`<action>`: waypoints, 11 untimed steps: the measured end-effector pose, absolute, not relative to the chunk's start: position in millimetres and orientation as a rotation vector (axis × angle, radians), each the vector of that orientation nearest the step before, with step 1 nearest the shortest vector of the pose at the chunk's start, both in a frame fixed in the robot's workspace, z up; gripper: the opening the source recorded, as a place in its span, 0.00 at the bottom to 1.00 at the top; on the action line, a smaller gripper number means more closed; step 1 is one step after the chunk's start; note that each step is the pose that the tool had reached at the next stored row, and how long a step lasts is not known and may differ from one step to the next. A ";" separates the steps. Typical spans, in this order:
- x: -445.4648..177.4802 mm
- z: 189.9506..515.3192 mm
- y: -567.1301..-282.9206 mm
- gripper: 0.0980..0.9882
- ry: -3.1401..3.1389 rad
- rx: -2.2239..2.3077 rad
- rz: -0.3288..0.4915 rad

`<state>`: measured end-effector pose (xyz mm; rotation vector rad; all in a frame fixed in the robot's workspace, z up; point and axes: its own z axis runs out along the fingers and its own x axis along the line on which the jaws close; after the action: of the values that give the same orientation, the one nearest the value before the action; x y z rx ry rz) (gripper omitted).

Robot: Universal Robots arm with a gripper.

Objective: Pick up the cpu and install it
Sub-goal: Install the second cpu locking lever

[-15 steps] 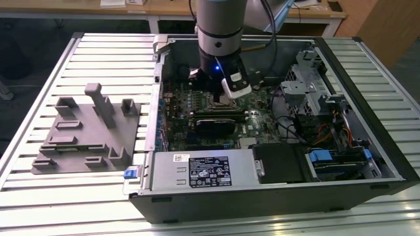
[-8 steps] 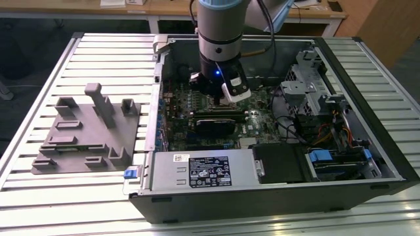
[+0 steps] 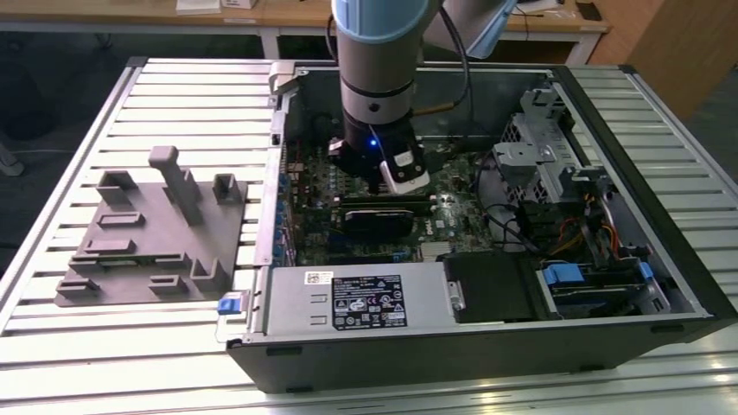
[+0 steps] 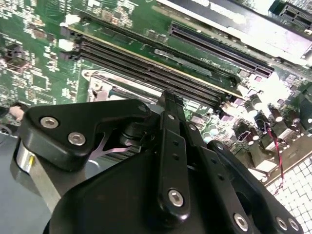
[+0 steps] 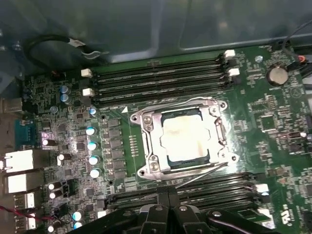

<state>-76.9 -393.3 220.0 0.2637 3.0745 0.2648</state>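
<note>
Inside its socket [image 5: 184, 140], one cpu [image 5: 187, 137]

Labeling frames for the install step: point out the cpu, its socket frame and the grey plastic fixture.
cpu [image 5: 186, 137]: first wrist view, middle of its shiny metal top.
socket frame [image 5: 148, 148]: first wrist view, its metal side bar.
grey plastic fixture [image 3: 127, 251]: exterior view, flat base plate.

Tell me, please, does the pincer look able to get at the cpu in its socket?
Probably yes: the cpu lies in the metal socket frame with its shiny top uncovered, and the pincer hangs close beside it over the motherboard, jaws shut.
</note>
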 end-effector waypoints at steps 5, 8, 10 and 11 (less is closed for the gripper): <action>-78.8 212.9 -393.4 0.01 3.075 0.263 0.273; -79.3 209.6 -393.6 0.01 3.075 0.263 0.286; -80.6 208.0 -393.7 0.01 3.074 0.263 0.291; -81.4 207.1 -393.7 0.01 3.074 0.263 0.293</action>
<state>-81.4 -393.7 207.1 0.2627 3.0742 0.2929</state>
